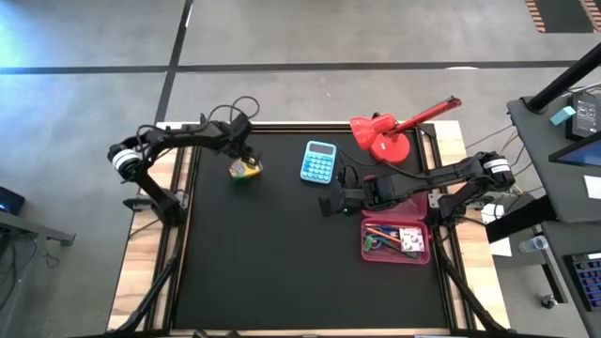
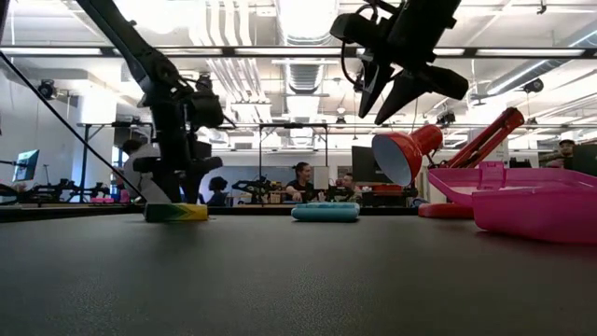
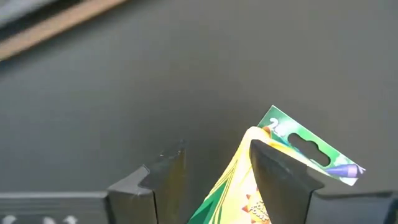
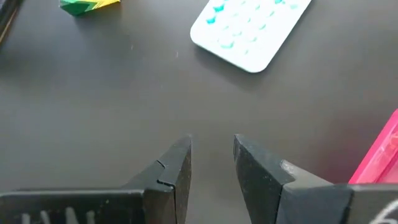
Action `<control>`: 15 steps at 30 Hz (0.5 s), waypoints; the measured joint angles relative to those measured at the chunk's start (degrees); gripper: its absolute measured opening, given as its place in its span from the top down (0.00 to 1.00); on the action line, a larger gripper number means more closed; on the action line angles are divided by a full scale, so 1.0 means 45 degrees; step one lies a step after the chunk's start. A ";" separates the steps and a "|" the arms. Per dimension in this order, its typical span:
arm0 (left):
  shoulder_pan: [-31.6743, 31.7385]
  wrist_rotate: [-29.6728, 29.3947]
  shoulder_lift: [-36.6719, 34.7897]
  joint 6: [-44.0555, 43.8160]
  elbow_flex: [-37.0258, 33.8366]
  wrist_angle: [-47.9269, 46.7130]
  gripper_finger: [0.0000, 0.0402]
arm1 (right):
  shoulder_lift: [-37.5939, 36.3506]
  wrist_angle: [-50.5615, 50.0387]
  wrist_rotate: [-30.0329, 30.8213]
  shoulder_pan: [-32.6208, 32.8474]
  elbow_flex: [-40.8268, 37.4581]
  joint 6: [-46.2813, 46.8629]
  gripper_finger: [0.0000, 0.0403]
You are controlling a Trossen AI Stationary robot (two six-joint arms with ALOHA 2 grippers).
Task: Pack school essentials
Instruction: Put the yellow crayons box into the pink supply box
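The small yellow-green box lies flat on the black mat at the far left, also seen in the low view. My left gripper stands open right over it, pointing steeply down. The box shows between the fingers, partly behind one finger. My right gripper hangs open and empty above the mat's middle. A pink case at the right holds pens and other stationery. My left gripper comes at the box from above, one finger over its hanger-tab end. I cannot tell whether that finger touches the box. The box lies flat on the mat.
A light-blue calculator lies at the far middle, between the box and a red desk lamp at the far right. The pink case's raised wall stands near the right edge. Bare mat fills the near half.
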 joint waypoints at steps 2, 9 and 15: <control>-0.0625 0.0134 -0.0123 -0.0403 -0.0013 -0.0444 0.58 | 0.0000 0.0000 -0.0248 0.0000 0.0000 -0.0210 0.73; -0.3876 0.0604 -0.0403 -0.2221 -0.0058 -0.1077 0.58 | 0.0000 -0.0007 -0.0662 0.0059 -0.0005 -0.0769 0.73; -0.7419 0.0682 -0.0360 -0.4853 -0.0068 -0.0673 0.58 | 0.0000 -0.0029 -0.0685 0.0170 -0.0005 -0.1084 0.73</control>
